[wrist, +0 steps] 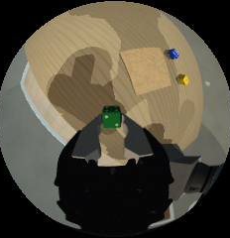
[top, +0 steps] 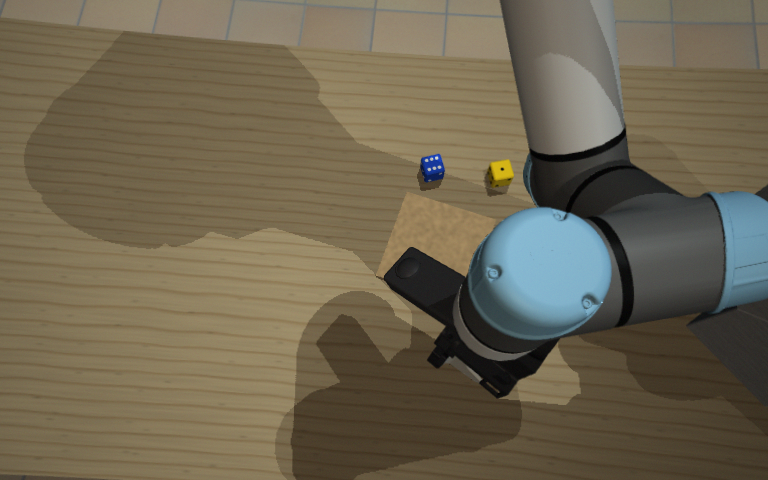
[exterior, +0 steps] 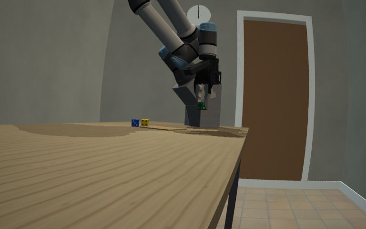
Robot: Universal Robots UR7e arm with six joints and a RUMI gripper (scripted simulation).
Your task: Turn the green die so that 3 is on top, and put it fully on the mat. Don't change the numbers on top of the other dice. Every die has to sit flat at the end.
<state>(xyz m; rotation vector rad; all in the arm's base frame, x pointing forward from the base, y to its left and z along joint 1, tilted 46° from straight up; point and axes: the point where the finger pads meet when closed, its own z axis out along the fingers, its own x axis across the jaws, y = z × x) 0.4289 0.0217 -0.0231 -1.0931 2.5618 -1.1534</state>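
My gripper (exterior: 203,105) (wrist: 111,114) is shut on the green die (exterior: 200,105) (wrist: 111,117) and holds it well above the table, off to the side of the mat. Several pips show on the die's faces, but which number is up is too small to tell. In the top view the arm hides the die. The tan mat (top: 436,228) (wrist: 145,69) lies flat, partly under the arm in that view. The blue die (top: 432,168) (exterior: 135,122) (wrist: 173,54) sits flat with 6 on top. The yellow die (top: 500,173) (exterior: 144,122) (wrist: 183,79) sits flat with 1 on top.
The blue and yellow dice stand just beyond one edge of the mat, a small gap apart. The wooden table (top: 138,297) (exterior: 122,170) has an open edge on the right in the exterior view. The arm's shadows darken parts of it.
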